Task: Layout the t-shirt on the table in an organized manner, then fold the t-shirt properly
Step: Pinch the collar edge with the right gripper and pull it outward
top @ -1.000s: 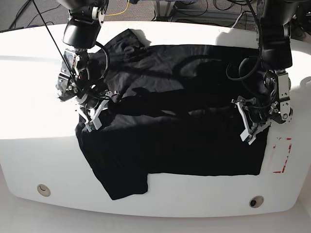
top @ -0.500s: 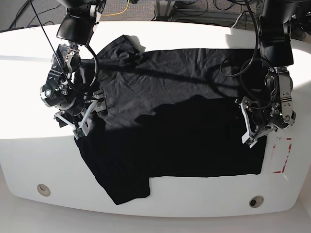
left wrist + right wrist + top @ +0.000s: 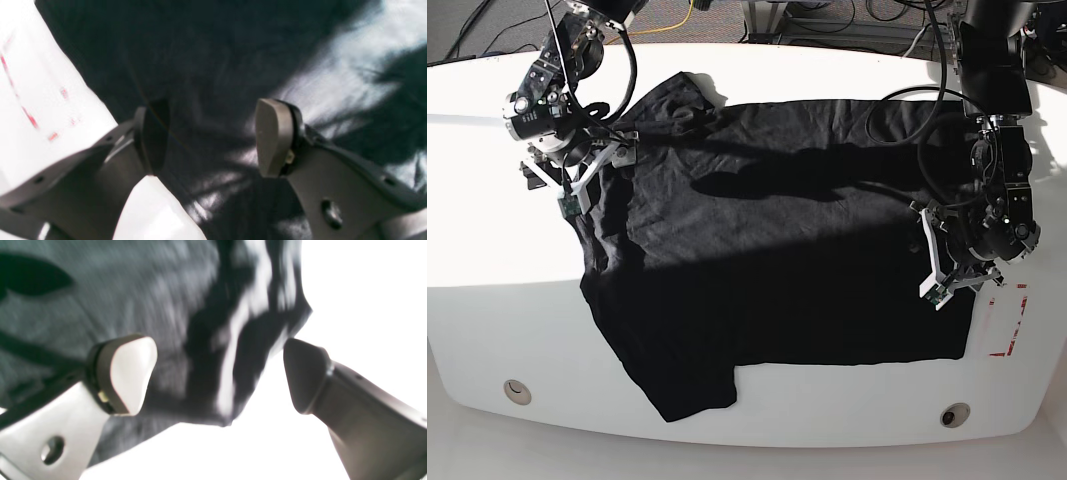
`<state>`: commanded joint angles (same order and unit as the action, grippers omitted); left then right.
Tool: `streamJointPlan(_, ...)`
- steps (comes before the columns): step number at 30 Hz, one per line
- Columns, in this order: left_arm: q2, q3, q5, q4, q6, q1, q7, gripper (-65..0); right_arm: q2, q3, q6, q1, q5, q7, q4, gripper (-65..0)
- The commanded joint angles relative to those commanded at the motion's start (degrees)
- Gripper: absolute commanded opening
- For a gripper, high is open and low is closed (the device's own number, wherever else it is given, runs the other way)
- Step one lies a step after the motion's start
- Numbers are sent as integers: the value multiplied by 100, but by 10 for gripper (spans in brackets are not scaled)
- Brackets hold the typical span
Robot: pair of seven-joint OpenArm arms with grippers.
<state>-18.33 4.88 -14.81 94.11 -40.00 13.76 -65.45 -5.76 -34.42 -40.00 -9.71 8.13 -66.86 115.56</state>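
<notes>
One t-shirt point(image 3: 767, 230), two seemingly open grippers

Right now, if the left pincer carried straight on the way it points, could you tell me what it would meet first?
Most likely the t-shirt: the open left pincer points down at black fabric near its edge, with the white table just beside. Depth is unclear.

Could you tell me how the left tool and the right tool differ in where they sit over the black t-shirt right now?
The left tool hangs over the plain black fabric t-shirt at its hem edge, beside the red dashed mark. The right tool sits at the opposite end, by the sleeve and collar. The left tool sees smooth fabric; the right tool sees a rumpled edge. Both are open and hold nothing, above the glossy white table.
</notes>
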Motion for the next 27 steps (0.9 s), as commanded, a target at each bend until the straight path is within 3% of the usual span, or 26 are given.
streamJointPlan(6, 0, 0, 0, 158, 0, -185, 0, -271, -141, -457, 0, -387, 0, 0, 0, -36)
streamJointPlan(14, -9, 0, 0, 149, 0, -255, 0, -271, -264, -492, 0, -800, 9, 0, -9, -36)
streamJointPlan(22, -9, 0, 0, 149, 0, -273, 9, -271, -324, -457, 0, -1099, 809, 0, -53, -36)
streamJointPlan(27, -9, 0, 0, 149, 0, -273, 9, -271, -324, -229, 0, -1108, 1002, 0, -237, -36)
